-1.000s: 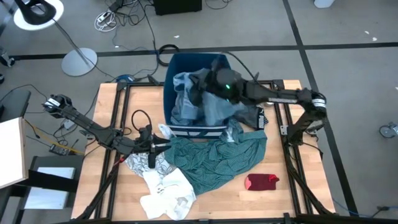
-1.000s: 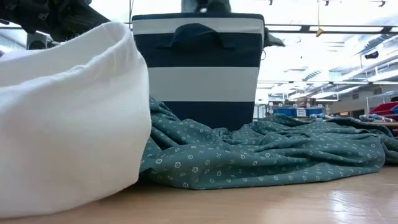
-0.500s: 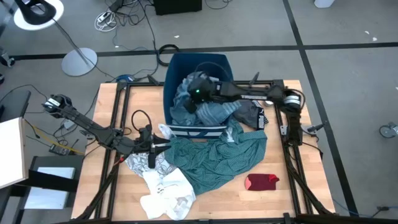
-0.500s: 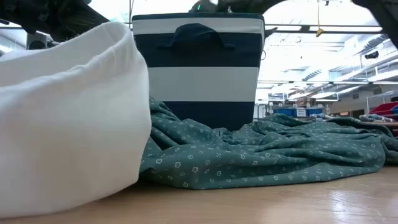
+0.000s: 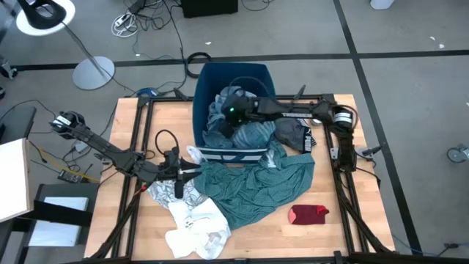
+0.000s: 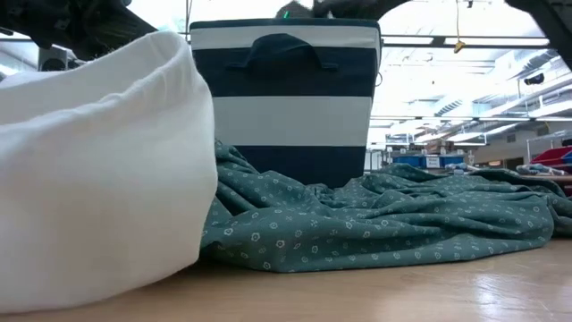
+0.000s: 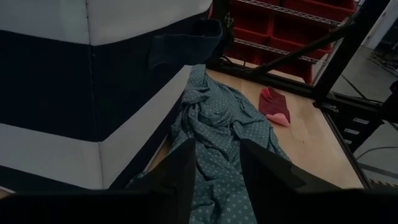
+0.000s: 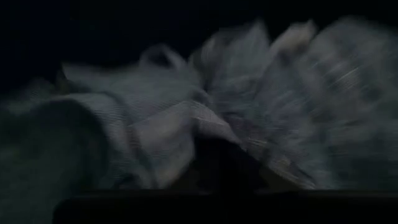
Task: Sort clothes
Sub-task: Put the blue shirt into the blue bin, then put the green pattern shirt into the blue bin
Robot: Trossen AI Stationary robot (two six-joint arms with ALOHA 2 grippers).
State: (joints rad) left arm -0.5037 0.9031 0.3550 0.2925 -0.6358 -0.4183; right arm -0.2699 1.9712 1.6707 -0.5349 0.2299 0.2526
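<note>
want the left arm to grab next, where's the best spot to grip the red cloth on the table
Pinch the red cloth at its raised middle fold, coming straight down. It lies bunched and alone on bare wood, clear of the green shirt, so nothing else should get caught.

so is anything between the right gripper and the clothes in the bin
Nothing visible. The right gripper is down inside the dark blue bin, right at the light blue shirt piled there; its wrist view shows only fabric close ahead.

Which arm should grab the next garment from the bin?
Right. Its pincer is already down inside the dark blue bin, right over the light blue shirt. The left pincer waits outside the bin, held well above the table by the green shirt.
</note>
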